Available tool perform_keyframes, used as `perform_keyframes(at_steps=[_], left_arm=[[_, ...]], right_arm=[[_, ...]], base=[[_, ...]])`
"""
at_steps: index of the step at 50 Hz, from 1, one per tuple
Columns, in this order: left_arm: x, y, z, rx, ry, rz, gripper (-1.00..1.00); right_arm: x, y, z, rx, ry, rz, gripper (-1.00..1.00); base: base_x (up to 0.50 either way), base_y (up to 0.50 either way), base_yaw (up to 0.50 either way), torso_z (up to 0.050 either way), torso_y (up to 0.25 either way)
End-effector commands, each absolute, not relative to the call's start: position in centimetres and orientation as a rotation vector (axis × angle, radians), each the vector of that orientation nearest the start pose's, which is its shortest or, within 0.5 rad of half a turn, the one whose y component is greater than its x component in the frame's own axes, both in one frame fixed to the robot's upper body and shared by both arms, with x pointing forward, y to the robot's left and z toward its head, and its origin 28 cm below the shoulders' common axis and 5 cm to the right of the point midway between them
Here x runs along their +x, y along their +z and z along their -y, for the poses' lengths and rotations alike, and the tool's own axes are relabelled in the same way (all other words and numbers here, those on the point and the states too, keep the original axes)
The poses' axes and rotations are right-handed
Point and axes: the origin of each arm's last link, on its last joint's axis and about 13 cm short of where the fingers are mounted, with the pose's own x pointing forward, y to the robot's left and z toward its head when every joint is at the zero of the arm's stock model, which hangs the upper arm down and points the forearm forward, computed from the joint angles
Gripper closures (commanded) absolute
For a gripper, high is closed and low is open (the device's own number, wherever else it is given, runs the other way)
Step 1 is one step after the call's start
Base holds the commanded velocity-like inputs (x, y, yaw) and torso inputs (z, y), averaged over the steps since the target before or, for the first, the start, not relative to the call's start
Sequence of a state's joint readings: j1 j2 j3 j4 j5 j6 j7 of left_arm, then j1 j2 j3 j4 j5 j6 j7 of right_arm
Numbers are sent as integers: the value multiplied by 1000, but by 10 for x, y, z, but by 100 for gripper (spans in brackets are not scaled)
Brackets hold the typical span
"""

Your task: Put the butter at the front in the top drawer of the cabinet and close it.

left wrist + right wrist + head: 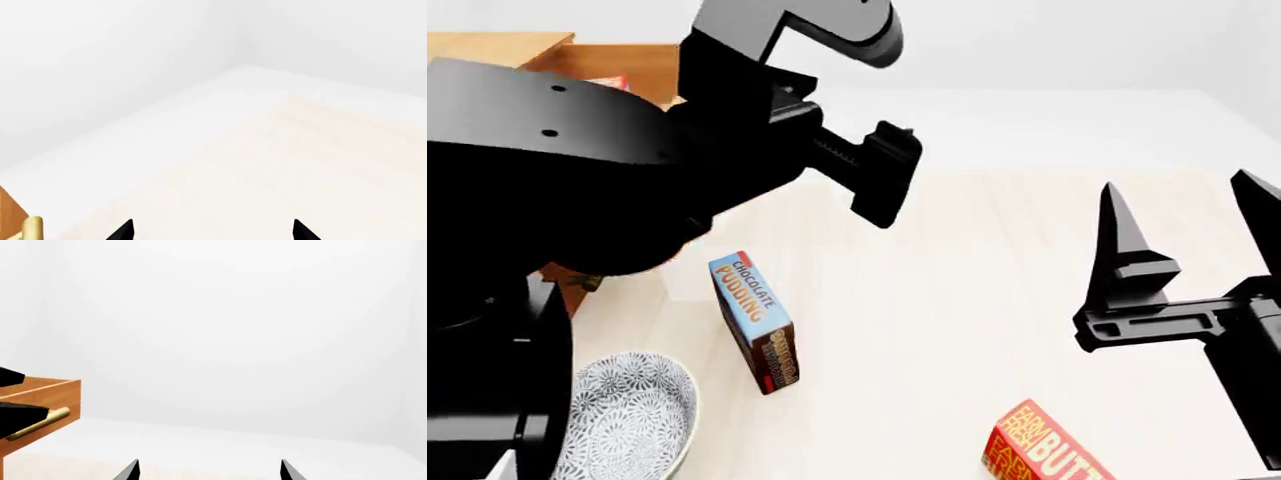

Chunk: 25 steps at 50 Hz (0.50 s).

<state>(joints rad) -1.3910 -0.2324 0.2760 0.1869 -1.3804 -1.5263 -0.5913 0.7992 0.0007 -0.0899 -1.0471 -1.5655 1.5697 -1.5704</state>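
Looming black across the head view, the left gripper (874,180) is raised near the pulled-out top drawer (614,62) of the cabinet (487,45), and I cannot tell how its jaws stand; the right gripper (1188,230) hovers with its fingers spread and empty. By the floor's front edge, just below that right gripper, the butter (1044,448) lies tilted, a light, stiff carton with slick printed faces, probably best pinched across its narrow sides. A red scrap shows inside the drawer, too hidden to name, while the patterned bowl (627,420) looks empty beside the upright pudding box (754,320).
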Motion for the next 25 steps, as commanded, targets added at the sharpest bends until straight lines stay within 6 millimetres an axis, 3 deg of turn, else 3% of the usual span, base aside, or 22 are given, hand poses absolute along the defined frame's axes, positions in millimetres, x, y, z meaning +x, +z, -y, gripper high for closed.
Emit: perform_keyframes(at_steps=[1, 25], left_arm=[[247, 319, -156, 252, -696, -155, -100], [265, 290, -163, 181, -546, -221, -100]], right_arm=[[150, 245, 156, -53, 73, 273, -100], [151, 246, 158, -41, 85, 279, -100]], base=[[0, 0, 0, 0, 0], [0, 0, 0, 0, 0]])
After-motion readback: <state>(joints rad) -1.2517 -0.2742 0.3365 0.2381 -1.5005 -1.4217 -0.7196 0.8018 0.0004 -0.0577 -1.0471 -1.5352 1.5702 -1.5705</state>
